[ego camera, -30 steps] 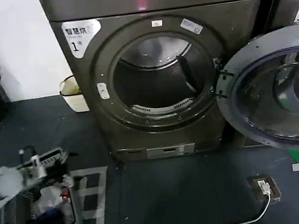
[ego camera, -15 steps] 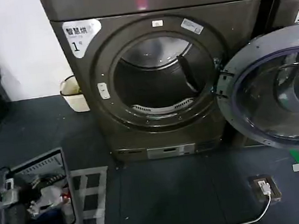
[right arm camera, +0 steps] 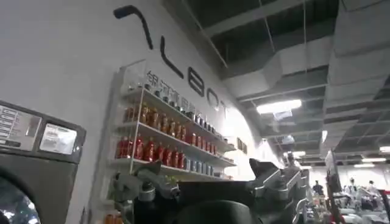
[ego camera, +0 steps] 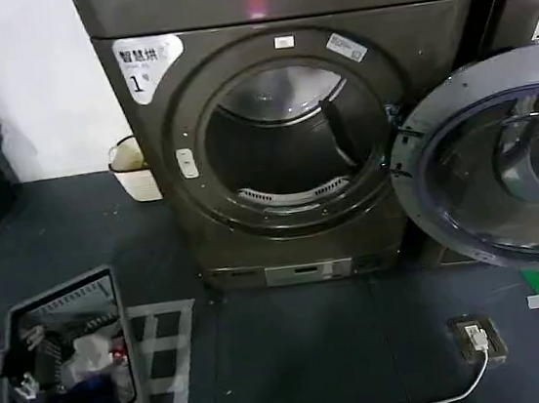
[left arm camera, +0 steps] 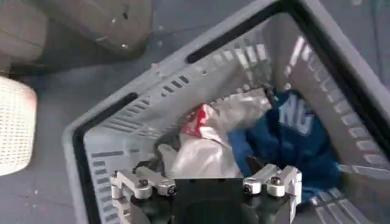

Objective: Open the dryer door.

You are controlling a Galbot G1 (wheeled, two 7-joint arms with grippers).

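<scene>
**Door open, left arm pulled back**

The dryer door (ego camera: 497, 169) stands swung fully out at three o'clock of the drum opening, hinged at the right edge of the dryer (ego camera: 290, 130), its grey inner face and tinted bowl turned toward the camera. The steel drum (ego camera: 287, 145) lies exposed. By my judgement the task is as good as done.

What has changed in the last second is the left arm: it hung over the laundry basket (ego camera: 69, 369) at seven o'clock of the head view, and has now withdrawn toward the left edge. In its wrist view the left gripper (left arm camera: 207, 182) hovers above the basket's clothes (left arm camera: 244, 140), fingers spread wide and holding nothing.

The right gripper (right arm camera: 210, 182) points up toward a shelf of bottles (right arm camera: 158, 137), fingers apart, empty, well away from the door.
</scene>
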